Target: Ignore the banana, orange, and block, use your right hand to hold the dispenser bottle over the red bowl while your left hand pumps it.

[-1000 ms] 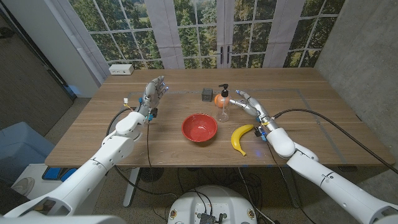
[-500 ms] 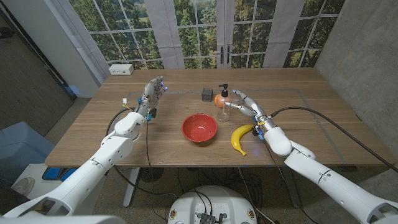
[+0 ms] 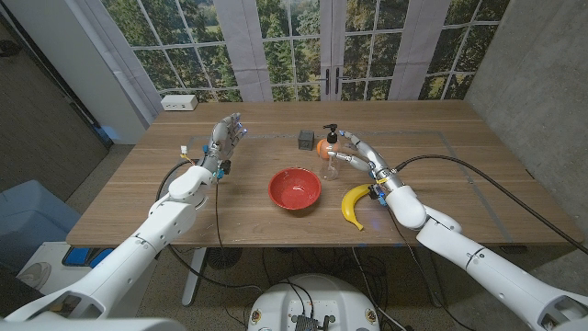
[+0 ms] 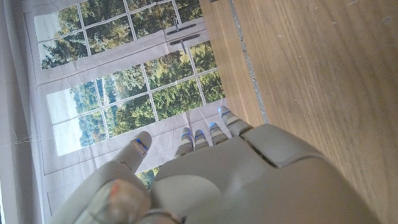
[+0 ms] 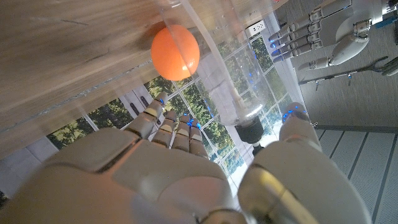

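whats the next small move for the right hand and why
Probably close the right hand on the bottle. In the head view its fingers reach around the bottle, which stands on the table beside the bowl, and in the right wrist view the clear body sits between fingers and thumb, apparently not yet gripped.

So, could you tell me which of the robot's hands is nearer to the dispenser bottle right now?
The right hand is nearer: its fingers reach around the dispenser bottle, just beside the orange. The left hand stands far off across the table, well beyond the red bowl.
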{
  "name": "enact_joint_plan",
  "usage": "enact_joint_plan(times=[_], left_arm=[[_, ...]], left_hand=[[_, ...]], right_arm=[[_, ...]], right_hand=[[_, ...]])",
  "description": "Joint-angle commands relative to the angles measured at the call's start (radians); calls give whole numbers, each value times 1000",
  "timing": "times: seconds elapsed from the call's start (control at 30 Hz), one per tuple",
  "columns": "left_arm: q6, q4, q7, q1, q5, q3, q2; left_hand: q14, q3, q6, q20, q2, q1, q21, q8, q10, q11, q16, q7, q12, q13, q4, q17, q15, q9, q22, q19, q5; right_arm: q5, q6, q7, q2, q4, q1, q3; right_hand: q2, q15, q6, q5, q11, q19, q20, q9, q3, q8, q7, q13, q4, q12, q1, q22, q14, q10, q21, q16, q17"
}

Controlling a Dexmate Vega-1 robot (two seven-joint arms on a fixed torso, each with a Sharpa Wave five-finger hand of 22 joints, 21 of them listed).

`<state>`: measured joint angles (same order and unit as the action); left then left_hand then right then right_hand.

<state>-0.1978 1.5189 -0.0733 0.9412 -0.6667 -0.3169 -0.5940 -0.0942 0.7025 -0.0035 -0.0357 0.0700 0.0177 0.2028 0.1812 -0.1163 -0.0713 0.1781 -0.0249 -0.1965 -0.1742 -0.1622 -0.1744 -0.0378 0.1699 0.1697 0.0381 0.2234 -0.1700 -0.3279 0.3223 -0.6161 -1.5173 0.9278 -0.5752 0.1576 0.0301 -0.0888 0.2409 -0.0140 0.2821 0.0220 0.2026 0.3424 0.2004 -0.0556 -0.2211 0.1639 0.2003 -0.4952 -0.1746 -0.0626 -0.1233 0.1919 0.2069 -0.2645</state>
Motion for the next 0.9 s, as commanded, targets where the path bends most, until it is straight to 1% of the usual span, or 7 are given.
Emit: enact_joint_plan(times=[0.03,0.1,0.2,0.47,0.57,0.73,0.9], left_arm=[[3,5,-2,2,-1,2,-3],[4,7,-5,3,0,2,-3],[3,7,-7,4,0,2,-2],[5,12,-9,7,0,3,-3],[6,15,-15,9,0,5,-3],[7,19,-16,12,1,6,-7],[5,19,-17,14,-2,9,-5]], left_hand=[[4,3,11,-62,99,-4,-4,1,2,0,6,-3,0,-4,-7,-3,-48,3,3,9,7],[5,3,11,-62,99,-4,-4,1,2,0,6,-2,0,-4,-7,-3,-47,3,3,9,7],[6,3,11,-62,100,-4,-4,1,3,-1,6,-2,0,-4,-7,-3,-47,3,3,10,7],[7,3,11,-61,100,-4,-5,1,3,0,6,-2,0,-4,-7,-3,-47,3,3,10,7],[6,2,11,-61,100,-4,-5,1,3,0,6,-2,1,-4,-8,-3,-47,3,3,10,8],[7,2,11,-62,100,-5,-5,1,4,1,5,-2,1,-4,-8,-3,-46,3,3,10,8],[7,2,11,-61,101,-5,-5,1,4,1,5,-2,1,-4,-8,-3,-46,3,3,10,8]], right_arm=[[-13,-36,3,16,34,-26,-20],[1,-42,-17,14,39,-32,-23],[-12,-37,-9,17,40,-35,-25],[-7,-50,-20,27,60,-50,-33],[-13,-48,-17,33,68,-56,-38],[-16,-59,-24,38,79,-67,-46],[-40,-55,-6,43,83,-72,-51]], right_hand=[[-5,-8,-2,11,6,13,0,3,2,9,-11,-6,-2,10,-7,-3,-5,-7,5,8,0],[-5,-9,-3,12,8,19,-6,3,1,9,-13,-7,-2,10,-10,-3,-6,-7,7,8,1],[-6,-10,-2,13,11,27,-8,4,1,10,-14,-8,-1,11,-13,-3,-7,-8,10,9,1],[-15,-11,-1,17,17,54,-4,6,7,13,-17,-11,3,12,-36,-2,-17,-6,19,14,2],[-19,-11,0,18,18,67,-16,8,10,14,-16,-12,5,14,-48,-2,-22,-8,22,16,3],[-25,-11,-4,18,17,74,-26,9,13,18,-14,-16,4,21,-61,-2,-49,-21,23,28,2],[-27,-11,-9,17,16,73,-28,10,14,21,-14,-17,3,22,-65,-3,-52,-22,21,30,2]])
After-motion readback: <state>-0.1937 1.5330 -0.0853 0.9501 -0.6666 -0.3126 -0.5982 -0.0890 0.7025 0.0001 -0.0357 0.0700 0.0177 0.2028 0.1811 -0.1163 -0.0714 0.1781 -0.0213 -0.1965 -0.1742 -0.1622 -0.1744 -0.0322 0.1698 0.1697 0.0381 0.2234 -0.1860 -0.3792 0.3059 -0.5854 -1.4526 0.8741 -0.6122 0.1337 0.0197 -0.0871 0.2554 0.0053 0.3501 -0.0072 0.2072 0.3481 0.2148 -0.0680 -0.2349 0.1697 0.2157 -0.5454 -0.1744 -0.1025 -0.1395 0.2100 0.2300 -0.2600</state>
